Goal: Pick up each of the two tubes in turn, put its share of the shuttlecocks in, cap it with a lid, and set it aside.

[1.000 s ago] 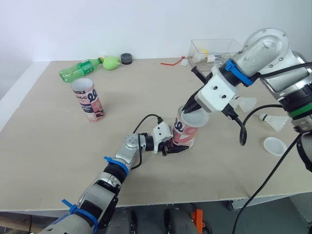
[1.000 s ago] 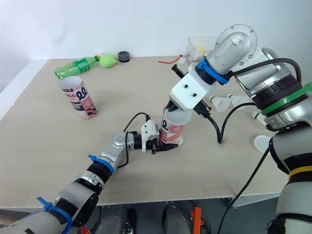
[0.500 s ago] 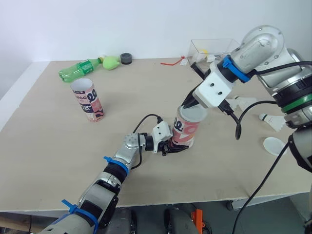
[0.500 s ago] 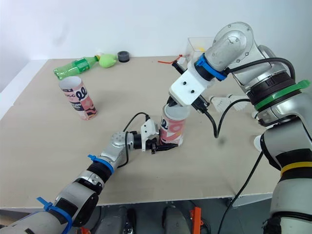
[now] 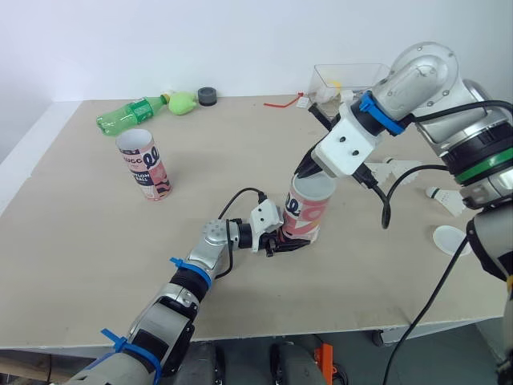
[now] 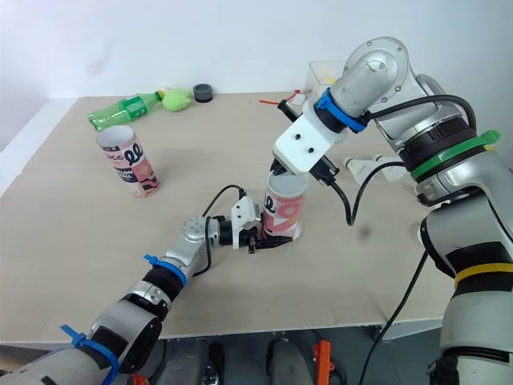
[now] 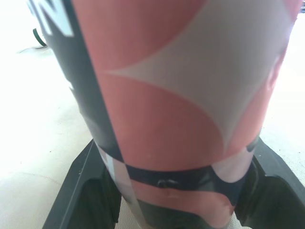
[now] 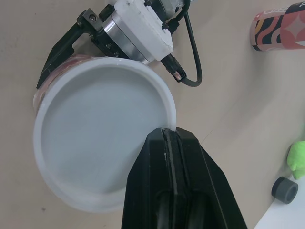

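Left gripper (image 5: 282, 243) stays clamped round the tube (image 5: 307, 215) near its base, mid-table. Right gripper (image 8: 170, 136), pinched tight on the lid (image 8: 100, 138) by its rim, has kept its height; the lid now seems seated on the mouth. Second tube (image 5: 146, 164) unmoved at ten o'clock.

Robot test lab: bare white wall (image 5: 200, 40) across frame top, plain beige worktable (image 5: 88, 249) below, clear plastic bin (image 5: 346, 77) at upper right.

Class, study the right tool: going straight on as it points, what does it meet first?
The right tool meets the white lid at once, tips at its rim, atop the pink tube gripped by the left tool.
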